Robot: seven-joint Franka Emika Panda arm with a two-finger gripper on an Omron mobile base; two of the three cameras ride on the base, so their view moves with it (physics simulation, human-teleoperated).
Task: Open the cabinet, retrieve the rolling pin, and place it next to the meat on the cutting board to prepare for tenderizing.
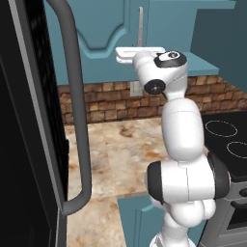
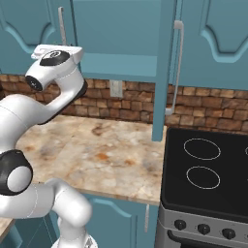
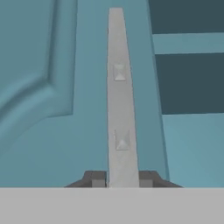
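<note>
In the left base view I see my arm reaching up toward twelve o'clock, the hand pressed against the cabinet (image 1: 103, 29) at the foot of its slim silver handle (image 1: 140, 26); the black appliance (image 1: 29, 120) with its thick grey handle fills the nine o'clock side, and the stove (image 1: 226, 140) sits at three o'clock beside the marble counter (image 1: 116, 149). In the right base view the hand sits at ten o'clock against the left door, just under that handle (image 2: 61, 26), while the right door (image 2: 162, 68) stands swung out edge-on near one o'clock, and the counter (image 2: 97, 150) lies below. In the hand view the gripper (image 3: 122, 179) is clamped narrow on the handle (image 3: 119, 96), a dark fingertip (image 3: 97, 179) touching each side of the bar, which runs up to twelve o'clock; the open cabinet's teal shelf (image 3: 188, 43) shows at two o'clock.
</note>
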